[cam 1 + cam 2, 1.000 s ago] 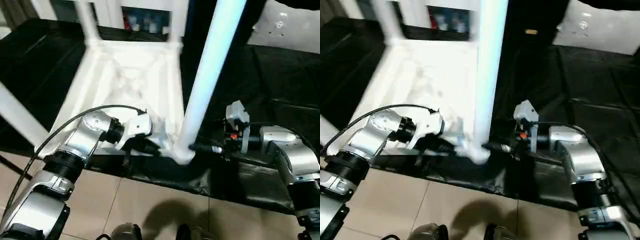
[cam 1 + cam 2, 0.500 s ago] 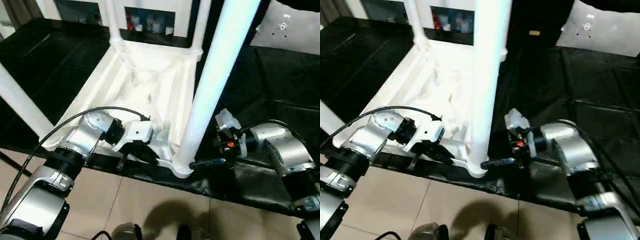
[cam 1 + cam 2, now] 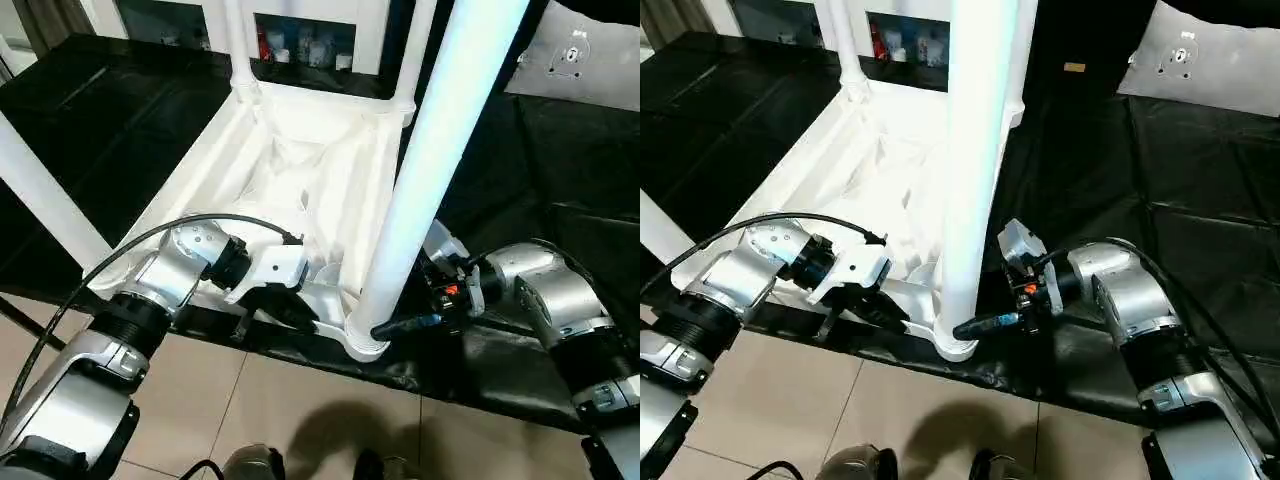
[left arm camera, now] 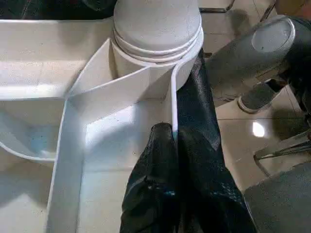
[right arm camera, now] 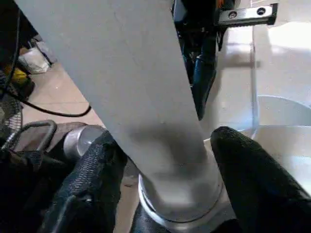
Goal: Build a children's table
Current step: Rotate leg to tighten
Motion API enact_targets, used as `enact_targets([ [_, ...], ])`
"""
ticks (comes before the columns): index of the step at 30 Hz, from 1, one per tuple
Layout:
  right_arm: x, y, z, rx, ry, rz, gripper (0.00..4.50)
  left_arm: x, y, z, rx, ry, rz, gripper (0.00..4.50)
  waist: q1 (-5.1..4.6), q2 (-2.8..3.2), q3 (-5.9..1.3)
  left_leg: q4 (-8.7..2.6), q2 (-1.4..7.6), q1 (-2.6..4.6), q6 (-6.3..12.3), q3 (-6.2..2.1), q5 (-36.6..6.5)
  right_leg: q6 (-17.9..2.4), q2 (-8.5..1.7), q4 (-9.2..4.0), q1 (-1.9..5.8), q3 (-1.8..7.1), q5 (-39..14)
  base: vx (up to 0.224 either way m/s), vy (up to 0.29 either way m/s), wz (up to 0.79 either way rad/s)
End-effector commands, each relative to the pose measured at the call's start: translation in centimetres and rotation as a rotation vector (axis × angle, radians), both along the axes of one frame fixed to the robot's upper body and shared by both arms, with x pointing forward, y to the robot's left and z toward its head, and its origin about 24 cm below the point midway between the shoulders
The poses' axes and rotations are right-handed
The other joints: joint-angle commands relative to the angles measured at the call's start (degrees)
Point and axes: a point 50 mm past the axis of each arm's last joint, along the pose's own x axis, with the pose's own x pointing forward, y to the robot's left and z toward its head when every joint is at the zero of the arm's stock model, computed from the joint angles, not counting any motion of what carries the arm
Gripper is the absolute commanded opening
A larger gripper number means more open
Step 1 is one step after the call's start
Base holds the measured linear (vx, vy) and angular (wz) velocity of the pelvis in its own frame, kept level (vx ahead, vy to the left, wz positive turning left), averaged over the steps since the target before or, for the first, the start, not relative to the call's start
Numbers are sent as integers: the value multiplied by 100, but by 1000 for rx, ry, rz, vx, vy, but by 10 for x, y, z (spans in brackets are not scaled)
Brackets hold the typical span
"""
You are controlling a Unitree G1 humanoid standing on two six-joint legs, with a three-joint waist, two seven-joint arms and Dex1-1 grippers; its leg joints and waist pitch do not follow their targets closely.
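Note:
The children's table top (image 3: 300,170) lies upside down on black cloth, its ribbed underside facing up. A long white leg (image 3: 430,170) stands in the near right corner socket (image 4: 158,29). Other legs rise at the far corners (image 3: 240,40) and at the left (image 3: 40,190). My left gripper (image 4: 172,133) is shut on the top's thin near rim, just beside that socket. My right gripper (image 5: 165,160) straddles the foot of the near leg. Its black fingers (image 5: 92,179) stand open on both sides of the leg, just above the socket.
A white cabinet with glass doors (image 3: 300,30) stands behind the table. A flat white board (image 3: 590,60) lies at the back right on the black cloth (image 3: 560,170). Tiled floor (image 3: 300,410) begins right at the cloth's near edge.
The table top has shifted. My right gripper has swung in toward the leg's foot and its fingers stand open around it. The left gripper keeps its hold on the rim.

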Motion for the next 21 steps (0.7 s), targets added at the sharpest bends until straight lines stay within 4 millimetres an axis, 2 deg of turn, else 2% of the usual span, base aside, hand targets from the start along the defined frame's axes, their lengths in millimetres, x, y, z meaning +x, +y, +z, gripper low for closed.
enact_targets([
  [1,1,3,3,8,9,25,257,-6,-4,-8,63,42,-77,0,-35,-32,-472,-380,699,78,639,-314,-292,-970,-733,-335,384,556,-1226,0,0,0],
  [8,-2,9,4,62,47,-10,220,-5,-6,-8,12,68,-14,0,-31,-27,-498,-373,702,77,606,-313,-247,-981,-733,-323,398,556,-1169,0,0,0],
  [9,-4,13,2,76,29,-64,216,-1,-7,-6,-11,62,63,0,-24,-18,-510,-370,701,77,594,-318,-225,-1001,-737,-317,402,553,-1153,0,0,0],
  [10,-5,15,1,81,15,-93,215,1,-7,-6,-17,59,109,0,-23,-30,-492,-379,710,70,547,-324,-255,-968,-744,-324,393,558,-1234,0,0,0],
  [12,-5,17,0,83,6,-119,213,3,-7,-5,-20,52,148,0,-22,-33,-495,-385,704,93,477,-314,-343,-912,-750,-357,388,562,-1408,0,0,0],
  [13,-6,20,-3,67,-22,-179,213,7,-10,-5,-53,46,217,0,-27,-32,-470,-391,664,92,386,-310,-536,-758,-751,-442,400,551,-1915,0,0,0],
  [14,-5,24,-7,47,-47,-267,210,10,-14,-4,-100,50,297,0,-33,-13,-458,-399,669,106,331,-311,-568,-720,-744,-456,382,556,-2024,0,0,0],
  [15,-5,24,-7,47,-47,-267,210,10,-14,-4,-100,50,297,0,-64,-19,-400,-423,660,130,236,-327,-824,-601,-734,-547,355,528,-2498,0,0,0],
  [16,-3,26,-9,37,-59,-343,206,13,-16,-3,-118,37,350,0,-93,-22,-379,-413,610,183,132,-333,-1081,-396,-750,-651,355,495,-3118,0,0,0],
  [17,-2,27,-9,38,-59,-364,205,14,-17,-3,-123,35,363,0,-105,-24,-368,-405,586,212,89,-332,-1155,-299,-754,-699,345,476,-3380,0,0,0],
  [18,0,29,-10,40,-60,-414,205,15,-19,-3,-134,31,394,0,-138,-43,-360,-400,564,204,66,-342,-1209,-206,-754,-724,361,452,-3580,0,0,0],
  [19,4,34,-12,41,-68,-539,204,20,-26,-3,-160,13,486,0,-197,-50,-355,-407,549,175,33,-371,-1251,-34,-739,-758,395,408,-3786,0,0,0],
  [20,4,34,-12,41,-68,-539,203,20,-26,-3,-160,13,486,0,-249,-17,-362,-421,587,230,-26,-395,-1342,41,-729,-799,356,382,-3782,0,0,0],
  [21,5,38,-13,42,-68,-580,203,22,-29,-4,-171,11,521,0,-332,-12,-377,-426,605,207,-7,-418,-1415,49,-742,-805,402,359,-3635,0,0,0],
])
